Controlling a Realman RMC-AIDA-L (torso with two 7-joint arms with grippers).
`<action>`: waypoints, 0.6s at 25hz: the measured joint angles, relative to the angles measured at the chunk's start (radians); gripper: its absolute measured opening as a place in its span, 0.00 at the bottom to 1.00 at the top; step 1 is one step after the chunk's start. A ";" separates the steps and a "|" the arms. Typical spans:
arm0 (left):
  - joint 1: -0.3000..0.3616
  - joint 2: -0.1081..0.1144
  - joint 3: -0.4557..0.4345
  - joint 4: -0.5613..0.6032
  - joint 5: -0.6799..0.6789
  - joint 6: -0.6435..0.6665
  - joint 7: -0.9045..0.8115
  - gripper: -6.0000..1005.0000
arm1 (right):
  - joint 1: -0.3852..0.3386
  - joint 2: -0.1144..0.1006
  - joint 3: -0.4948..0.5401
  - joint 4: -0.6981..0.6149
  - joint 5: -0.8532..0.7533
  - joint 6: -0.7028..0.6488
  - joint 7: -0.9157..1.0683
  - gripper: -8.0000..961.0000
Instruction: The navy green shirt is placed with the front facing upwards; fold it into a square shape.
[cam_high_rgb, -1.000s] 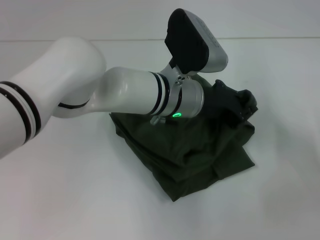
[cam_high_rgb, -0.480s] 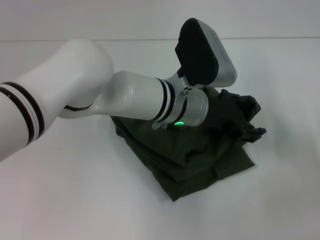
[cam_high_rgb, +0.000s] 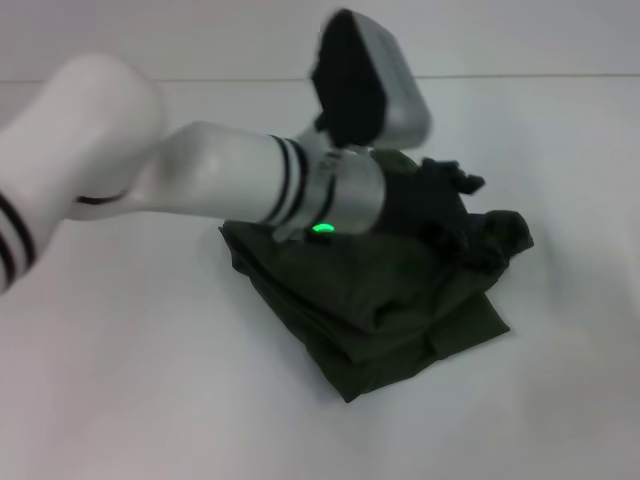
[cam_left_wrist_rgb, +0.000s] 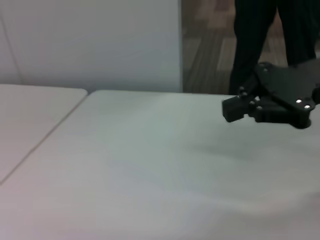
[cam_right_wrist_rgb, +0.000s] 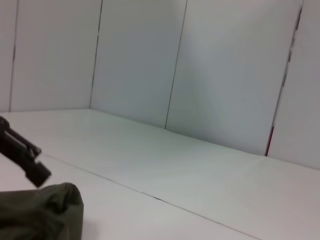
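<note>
The navy green shirt (cam_high_rgb: 400, 305) lies on the white table (cam_high_rgb: 150, 380) as a thick, rumpled, roughly square bundle with one corner toward me. Its lettering is hidden. My left arm reaches across from the left, and my left gripper (cam_high_rgb: 455, 188) hovers over the bundle's far right part, just above the cloth. The right wrist view shows a bulging edge of the shirt (cam_right_wrist_rgb: 42, 212) with a black part of the left gripper (cam_right_wrist_rgb: 22, 160) above it. My right gripper shows at the right of the left wrist view.
White table surface surrounds the bundle on all sides. A seam between table tops (cam_left_wrist_rgb: 45, 135) appears in the left wrist view, along with a person's dark legs (cam_left_wrist_rgb: 260, 35) beyond the table's far edge. Pale wall panels (cam_right_wrist_rgb: 200, 65) stand behind the table.
My left arm shifted slightly back and to the left, and its gripper opened. The shirt's right corner now bulges a little farther right.
</note>
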 joint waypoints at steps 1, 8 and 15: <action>0.021 0.000 -0.034 0.024 0.021 0.025 0.000 0.89 | 0.000 0.002 0.000 -0.006 0.000 0.000 0.006 0.01; 0.148 -0.003 -0.345 0.107 0.077 0.217 0.026 0.92 | 0.005 0.049 -0.015 -0.189 -0.082 -0.060 0.163 0.01; 0.318 0.002 -0.660 0.036 -0.074 0.449 0.313 0.92 | 0.095 0.084 -0.164 -0.560 -0.357 -0.183 0.617 0.04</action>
